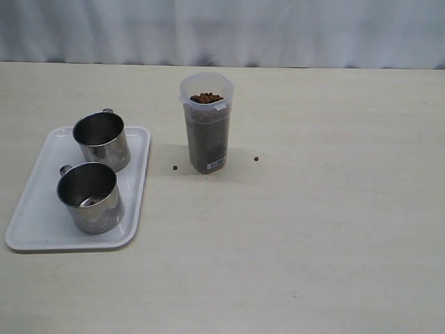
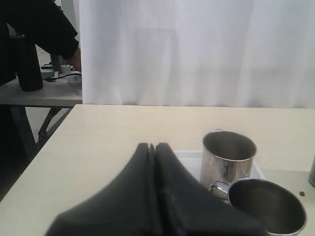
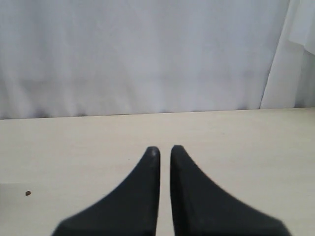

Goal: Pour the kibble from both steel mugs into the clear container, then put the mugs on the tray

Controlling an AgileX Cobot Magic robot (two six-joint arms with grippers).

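The far mug (image 1: 101,141) and the near mug (image 1: 89,197) stand upright and close together on the tray (image 1: 42,223) at the left. The clear container (image 1: 206,125) stands to their right, near the middle of the table (image 1: 313,243), with kibble (image 1: 206,98) to somewhat below its rim.

The main risk is that container: it is tall, narrow and nearly full, so a brush from either arm could tip it and scatter the load. Two loose pellets already lie on the table, one just left of its base (image 1: 175,169) and one to the right (image 1: 256,158). A speck in the near mug may be a leftover pellet or only a reflection; the view is too coarse to say.

Neither arm shows in the exterior view, so only the wrist cameras give the jaws. The left gripper (image 2: 151,146) is pressed together and empty, near the mugs. The right gripper (image 3: 165,150) is all but closed, holding nothing, over bare table with one pellet off to the side.
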